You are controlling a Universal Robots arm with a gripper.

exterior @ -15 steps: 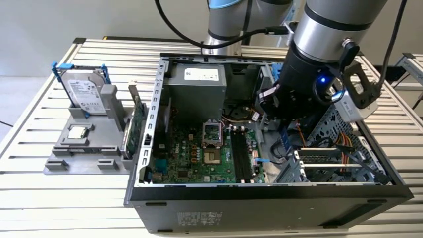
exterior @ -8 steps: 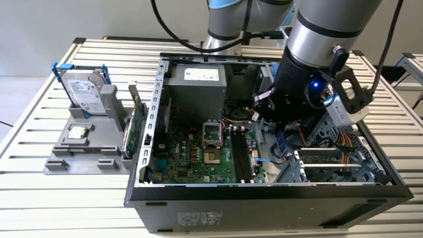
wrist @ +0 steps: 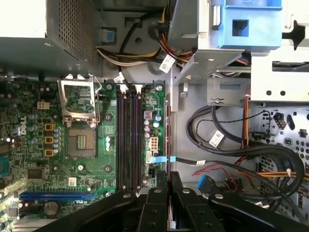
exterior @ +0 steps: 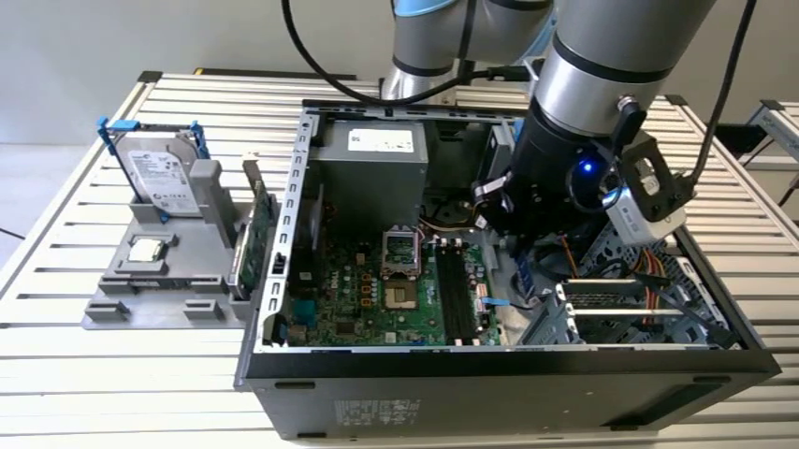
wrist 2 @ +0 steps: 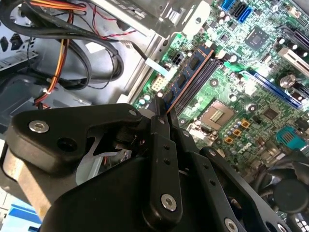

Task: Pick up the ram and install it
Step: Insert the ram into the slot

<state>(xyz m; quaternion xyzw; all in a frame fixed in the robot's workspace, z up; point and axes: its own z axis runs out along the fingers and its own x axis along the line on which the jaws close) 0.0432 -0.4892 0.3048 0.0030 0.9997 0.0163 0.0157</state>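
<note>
Gripper [wrist 2: 161,114], black with two fingers: closed around the middle of the ram [wrist 2: 186,79], a thin greenish-blue circuit-board stick with dark chips. The stick runs out lengthwise on both sides of the fingertips.

- Position: the arm reaches down into the open black-and-grey computer case [exterior: 500,379]. In the first wrist view the ram shows edge-on as a narrow line just beside the long black memory slots [wrist: 129,140], at the edge of the green motherboard [wrist: 58,159] nearest the cable bay.
- Done, by my reading: pick-up complete, stick carried into the case and lined up parallel with the slots.
- Left: seating. The slots look empty along their length. The stick appears offset to the side of them, not in one. I cannot tell how high it sits above the board.

Labels and writing:
- white sticker on the grey boxy power supply [exterior: 369,173], with dark print
- white label on the silver hard drive [exterior: 163,178], which stands in the grey holder outside the case
- small white tags on the cable bundles [wrist: 217,139]
- white lettering on the motherboard

None of this print transcribed
</note>
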